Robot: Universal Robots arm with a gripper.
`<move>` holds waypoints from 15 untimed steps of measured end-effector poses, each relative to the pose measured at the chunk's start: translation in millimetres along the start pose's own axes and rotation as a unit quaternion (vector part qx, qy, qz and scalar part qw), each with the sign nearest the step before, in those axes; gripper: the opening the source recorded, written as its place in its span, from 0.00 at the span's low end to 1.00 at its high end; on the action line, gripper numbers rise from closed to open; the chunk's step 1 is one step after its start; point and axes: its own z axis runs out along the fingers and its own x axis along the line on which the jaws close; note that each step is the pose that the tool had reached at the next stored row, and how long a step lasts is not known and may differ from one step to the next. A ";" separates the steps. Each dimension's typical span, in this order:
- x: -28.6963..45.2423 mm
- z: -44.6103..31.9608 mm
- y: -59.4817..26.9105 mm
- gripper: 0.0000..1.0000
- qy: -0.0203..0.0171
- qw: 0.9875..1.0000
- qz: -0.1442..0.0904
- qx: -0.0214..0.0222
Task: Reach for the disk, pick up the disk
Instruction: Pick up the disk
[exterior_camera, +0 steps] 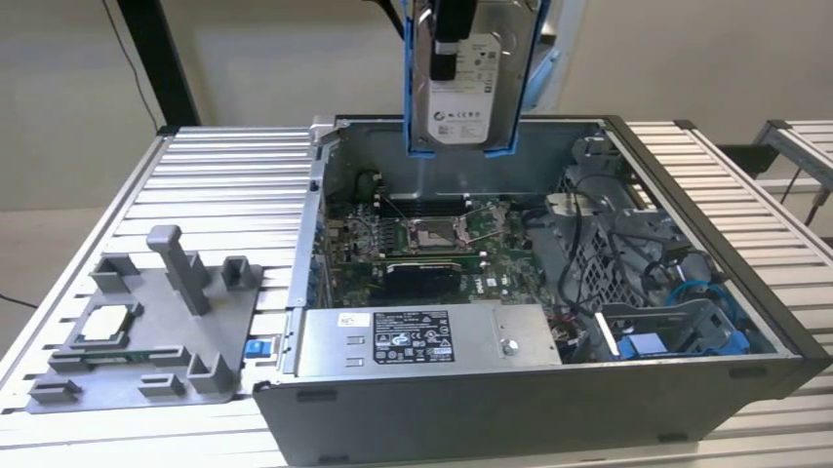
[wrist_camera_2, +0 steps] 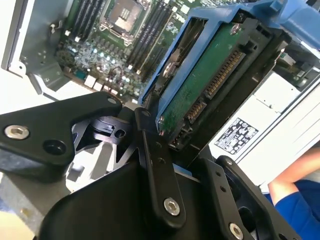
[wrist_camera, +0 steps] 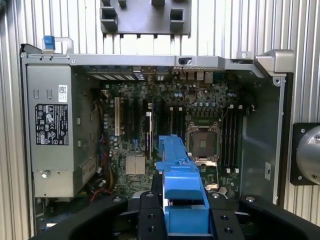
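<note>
- One flat rectangular silver-metal disk (exterior_camera: 466, 93) with a white label and blue plastic rails hangs upright above the open grey metal computer case (exterior_camera: 729, 375) in the exterior view, clear of everything inside it
- Your black end effector (exterior_camera: 454, 44) is pinched on the disk: one dark finger lies down its labelled face in the exterior view, and in the second wrist view the black fingers (wrist_camera_2: 157, 165) clamp its green circuit-board underside (wrist_camera_2: 200, 87)
- You see the disk's blue rail (wrist_camera: 181, 190) edge-on between the end effector's links in the first wrist view, over the green motherboard (wrist_camera: 165, 130)
- Below the disk, the motherboard's square silver processor socket (exterior_camera: 434, 232) lies open to view
- A grey metal box with a black-and-white sticker (exterior_camera: 423, 338) sits along the case's near wall in the exterior view
- On the ribbed metal table (exterior_camera: 221, 175), to the exterior view's left of the case, stands a grey plastic fixture (exterior_camera: 150, 327) carrying a small square silver-white chip (exterior_camera: 104, 324)
- A person's arm in a blue sleeve (wrist_camera_2: 297, 195) shows at the edge of the second wrist view
</note>
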 end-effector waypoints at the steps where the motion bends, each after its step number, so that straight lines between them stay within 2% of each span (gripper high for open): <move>1: 2.1 0.0 -0.1 0.00 0.000 1.000 0.000 0.000; 15: 28.9 -0.9 -1.5 0.00 0.000 1.000 0.000 -0.001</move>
